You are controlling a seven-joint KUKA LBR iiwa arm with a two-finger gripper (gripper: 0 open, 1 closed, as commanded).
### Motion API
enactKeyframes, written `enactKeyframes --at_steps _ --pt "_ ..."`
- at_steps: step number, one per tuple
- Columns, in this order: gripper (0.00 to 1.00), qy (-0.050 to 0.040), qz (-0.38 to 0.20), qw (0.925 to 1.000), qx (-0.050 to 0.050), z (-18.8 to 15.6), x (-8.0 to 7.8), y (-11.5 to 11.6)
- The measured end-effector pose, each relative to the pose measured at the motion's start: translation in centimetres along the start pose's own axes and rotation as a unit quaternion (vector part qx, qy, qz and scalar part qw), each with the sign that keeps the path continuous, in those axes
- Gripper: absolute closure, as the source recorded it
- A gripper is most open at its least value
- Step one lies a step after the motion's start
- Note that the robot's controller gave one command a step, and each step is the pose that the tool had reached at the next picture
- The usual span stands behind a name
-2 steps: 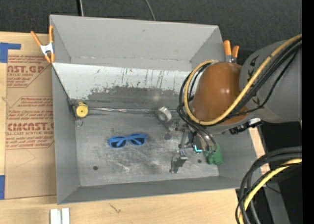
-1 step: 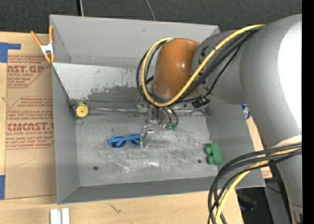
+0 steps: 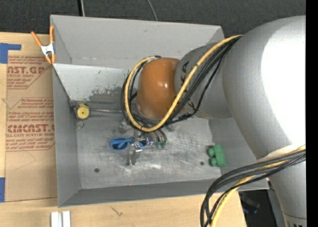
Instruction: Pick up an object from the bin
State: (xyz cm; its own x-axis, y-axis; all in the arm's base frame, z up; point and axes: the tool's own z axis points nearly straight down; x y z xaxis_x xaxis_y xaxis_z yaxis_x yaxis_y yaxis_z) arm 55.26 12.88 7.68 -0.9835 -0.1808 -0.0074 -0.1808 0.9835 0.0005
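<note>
Arm (image 3: 268,87): the bulky pale grey arm comes in from the right and covers the bin's right side; its wrist points down over the middle of the floor.

Bin (image 3: 99,32): a grey metal bin with sloping walls and a scuffed, scratched floor; only a few loose things lie in it, well spread out.

Orange cover (image 3: 156,88): a rounded, glossy orange cover sits on the wrist, over the middle of the bin and nearer its far wall.

Cables (image 3: 198,68): yellow and black cables loop round the orange cover and run back along the arm.

Gripper (image 3: 144,140): it sits low below the orange cover, right at the small cluster in the middle of the floor; how wide it stands cannot be told, and no thing can be made out in its grasp.

Green block (image 3: 216,155): a small, knobbly green piece lies alone near the floor's right edge, well apart from the gripper.

Blue loop (image 3: 119,143): a blue loop-shaped thing lies flat just left of the gripper, the nearest thing to it; whether they touch is unclear.

Yellow disc (image 3: 82,112): a little round yellow piece rests by the left wall, far from the cluster.

Metal piece (image 3: 132,158): a small grey bit lies just below the blue loop.

Green speck (image 3: 161,145): a tiny green bit lies just right of the gripper.
</note>
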Motion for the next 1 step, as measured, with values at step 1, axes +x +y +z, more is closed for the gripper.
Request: enactKeyframes --at_steps 1 --pt "1.00 -0.0015 0.001 1.0000 -0.001 -0.20 -0.15 -0.04"
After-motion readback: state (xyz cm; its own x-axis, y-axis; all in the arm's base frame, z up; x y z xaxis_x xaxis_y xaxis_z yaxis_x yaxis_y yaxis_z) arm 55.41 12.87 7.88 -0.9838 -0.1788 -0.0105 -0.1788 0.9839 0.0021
